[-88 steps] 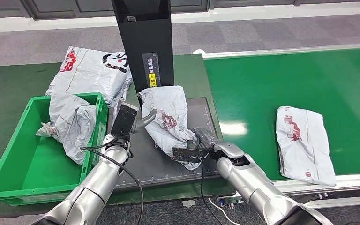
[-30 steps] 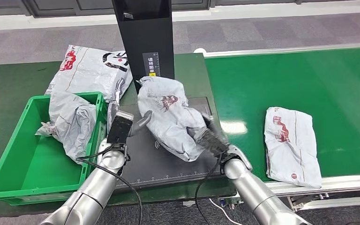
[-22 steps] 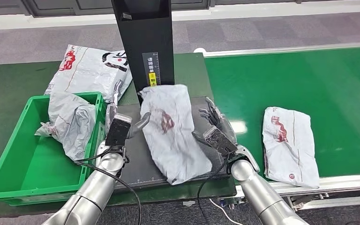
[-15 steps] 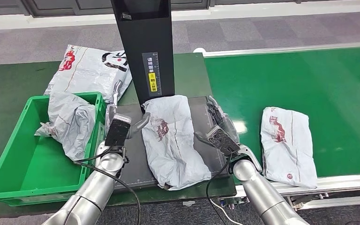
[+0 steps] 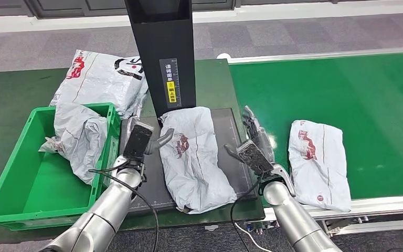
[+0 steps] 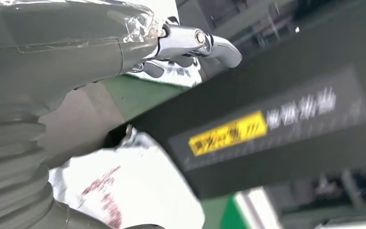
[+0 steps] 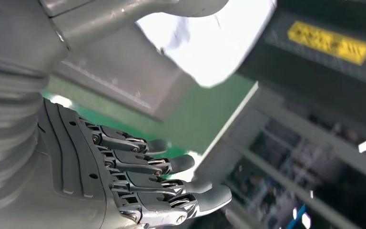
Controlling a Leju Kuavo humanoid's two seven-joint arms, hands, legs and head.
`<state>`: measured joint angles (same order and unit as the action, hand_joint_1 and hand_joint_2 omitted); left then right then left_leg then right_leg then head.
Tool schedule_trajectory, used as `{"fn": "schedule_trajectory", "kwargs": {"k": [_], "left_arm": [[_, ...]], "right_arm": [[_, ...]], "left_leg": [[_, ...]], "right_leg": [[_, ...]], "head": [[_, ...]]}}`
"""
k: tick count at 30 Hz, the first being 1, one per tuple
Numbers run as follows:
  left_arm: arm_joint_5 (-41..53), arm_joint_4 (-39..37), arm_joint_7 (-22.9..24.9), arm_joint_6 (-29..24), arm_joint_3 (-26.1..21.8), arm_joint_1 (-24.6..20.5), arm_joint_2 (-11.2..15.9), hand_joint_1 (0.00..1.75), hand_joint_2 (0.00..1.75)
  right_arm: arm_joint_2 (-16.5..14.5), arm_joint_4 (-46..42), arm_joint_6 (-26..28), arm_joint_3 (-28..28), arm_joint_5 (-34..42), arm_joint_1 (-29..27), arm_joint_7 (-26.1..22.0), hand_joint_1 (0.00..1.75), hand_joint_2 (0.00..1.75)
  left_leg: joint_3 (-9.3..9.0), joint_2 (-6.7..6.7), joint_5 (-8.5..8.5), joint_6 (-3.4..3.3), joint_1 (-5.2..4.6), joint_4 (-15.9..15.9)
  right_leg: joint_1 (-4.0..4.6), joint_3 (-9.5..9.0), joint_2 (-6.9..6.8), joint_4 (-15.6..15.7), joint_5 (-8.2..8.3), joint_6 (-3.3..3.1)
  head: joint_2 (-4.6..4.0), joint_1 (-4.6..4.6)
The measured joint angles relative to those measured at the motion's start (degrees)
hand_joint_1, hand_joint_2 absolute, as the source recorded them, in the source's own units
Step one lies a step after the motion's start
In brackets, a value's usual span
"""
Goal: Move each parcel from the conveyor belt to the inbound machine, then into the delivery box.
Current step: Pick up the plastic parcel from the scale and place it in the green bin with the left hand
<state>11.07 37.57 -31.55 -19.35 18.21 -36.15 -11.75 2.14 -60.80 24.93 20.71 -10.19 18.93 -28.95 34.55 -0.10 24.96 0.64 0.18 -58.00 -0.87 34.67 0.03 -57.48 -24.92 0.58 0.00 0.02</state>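
Observation:
A grey parcel with a red mark (image 5: 197, 152) lies flat on the dark plate of the inbound machine (image 5: 231, 126), under its black tower (image 5: 162, 52). My left hand (image 5: 142, 139) hovers at the parcel's left edge, fingers apart, holding nothing; the left wrist view has the parcel (image 6: 124, 191) below that hand (image 6: 181, 40). My right hand (image 5: 254, 147) stands open just right of the parcel, apart from it, fingers spread (image 7: 162, 181). A second parcel (image 5: 317, 163) lies on the green conveyor belt (image 5: 346, 89). The green delivery box (image 5: 21, 189) at left holds a crumpled parcel (image 5: 81, 139).
A larger white parcel (image 5: 102, 79) lies on the green table behind the box. The belt's metal front rail (image 5: 367, 205) runs along its near edge. The bottom of the box has free room toward me.
My right hand let go of the parcel, which dropped flat onto the machine's plate, and drew back to the right. The parcel on the belt drifted left. My left hand sank slightly.

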Motion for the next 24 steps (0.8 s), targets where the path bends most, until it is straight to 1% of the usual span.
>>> {"fn": "schedule_trajectory", "kwargs": {"k": [2, 5, 8, 12, 15, 20, 23, 24], "left_arm": [[3.7, -0.7, 1.5, 0.3, 1.9, -0.1, 0.0, 0.00, 1.75], [7.5, -1.7, 2.8, 0.2, 4.7, 0.0, -0.1, 0.00, 1.75], [10.6, -3.1, 4.1, 0.4, 6.9, 0.0, -0.1, 0.00, 1.75], [15.5, -5.4, 6.2, 2.3, 10.4, 0.0, -0.1, 0.00, 1.75], [16.5, -6.7, 6.8, 2.7, 12.3, 0.0, 0.0, 0.00, 1.75], [17.6, -7.8, 7.3, 3.3, 13.8, -0.2, 0.1, 0.00, 1.75], [22.3, -9.0, 9.6, 6.7, 15.9, -0.8, 0.3, 0.00, 1.75], [24.8, -9.7, 10.7, 8.8, 17.2, -1.1, 0.4, 0.44, 1.75]], "right_arm": [[0.2, -0.8, 1.4, -1.2, 0.3, -0.4, 0.0, 0.00, 1.75], [0.7, -1.6, 1.7, -3.2, 1.1, -1.1, 0.1, 0.00, 1.75], [1.3, -2.0, 1.1, -5.2, 2.2, -1.7, 0.0, 0.00, 1.75], [2.1, -2.5, -0.5, -7.6, 3.3, -2.9, -0.3, 0.00, 1.75], [2.6, -2.9, -0.9, -8.4, 3.5, -3.7, -0.5, 0.00, 1.75], [2.9, -3.1, -1.1, -8.5, 3.5, -4.2, -0.5, 0.00, 1.75], [2.9, -3.8, -1.8, -9.0, 3.5, -4.6, -0.4, 0.00, 1.75], [2.9, -4.0, -2.2, -9.2, 3.4, -4.7, -0.3, 0.00, 1.75]], "left_leg": [[0.01, 0.00, 0.01, -0.01, 0.00, 0.0], [0.03, 0.00, 0.03, -0.02, -0.01, 0.0], [0.03, 0.00, 0.04, -0.02, -0.01, 0.0], [0.04, 0.00, 0.03, -0.02, -0.01, 0.0], [0.05, 0.02, 0.03, -0.02, -0.01, 0.0], [0.04, 0.02, 0.03, -0.01, 0.00, 0.0], [0.05, 0.01, 0.03, -0.01, 0.00, 0.0], [0.05, 0.01, 0.03, -0.01, 0.00, 0.0]], "right_leg": [[0.00, 0.00, 0.00, 0.0, 0.00, 0.00], [-0.01, 0.01, 0.01, 0.0, 0.00, 0.00], [-0.01, 0.03, 0.01, 0.0, -0.01, 0.01], [-0.01, 0.02, 0.01, 0.0, -0.01, 0.01], [0.00, 0.03, 0.02, 0.0, -0.01, 0.01], [0.00, 0.04, 0.04, 0.0, -0.01, 0.01], [0.00, 0.03, 0.02, 0.0, -0.01, 0.01], [0.00, 0.02, 0.01, 0.0, -0.01, 0.01]], "head": [[0.00, 0.00], [0.00, 0.01], [0.00, 0.00], [0.00, 0.00], [0.00, 0.00], [0.00, 0.00], [0.00, 0.00], [0.00, 0.00]]}}
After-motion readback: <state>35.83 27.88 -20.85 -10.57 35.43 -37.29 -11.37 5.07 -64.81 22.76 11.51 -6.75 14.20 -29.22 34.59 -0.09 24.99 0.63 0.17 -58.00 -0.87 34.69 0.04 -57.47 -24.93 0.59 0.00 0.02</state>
